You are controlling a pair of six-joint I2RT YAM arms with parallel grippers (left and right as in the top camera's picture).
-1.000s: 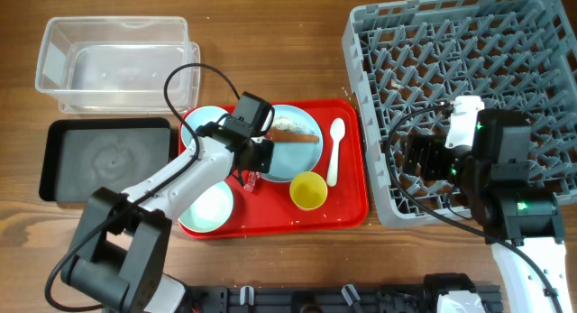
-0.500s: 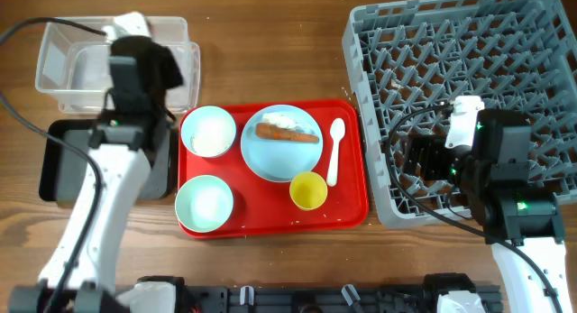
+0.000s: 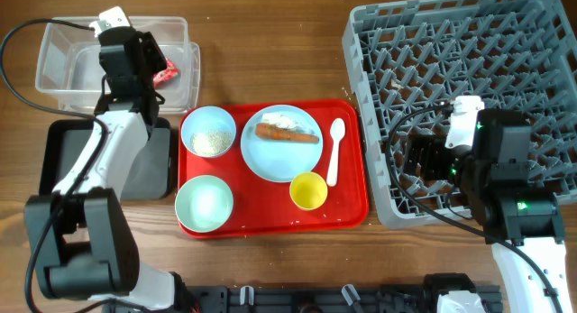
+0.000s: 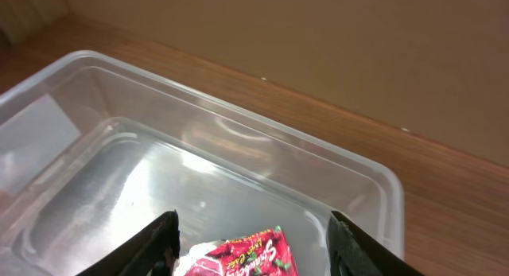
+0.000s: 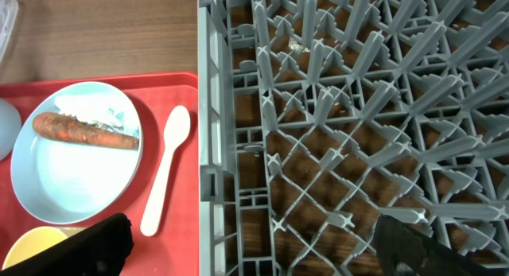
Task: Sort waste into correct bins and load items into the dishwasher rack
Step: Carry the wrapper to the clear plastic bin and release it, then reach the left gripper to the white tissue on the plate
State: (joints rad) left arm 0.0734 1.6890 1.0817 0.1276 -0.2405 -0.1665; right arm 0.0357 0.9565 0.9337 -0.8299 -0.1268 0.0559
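Left gripper (image 4: 253, 220) open over tub (image 4: 238, 133), wrapper (image 4: 238, 256) inside; right gripper (image 5: 254, 244) wide, empty. Dishes (image 3: 281, 155) not yet in rack (image 3: 469, 42).

The wooden table (image 3: 270, 42) carries four things directly. At its far left stands the clear tub (image 3: 68, 74). Just on the near side of that lies the shallow black tray (image 3: 63, 169). The flat red tray (image 3: 347, 196) sits in the middle, just beside the black tray. The big grey rack (image 3: 433, 42) fills the right side, a narrow strip of wood separating it from the red tray.
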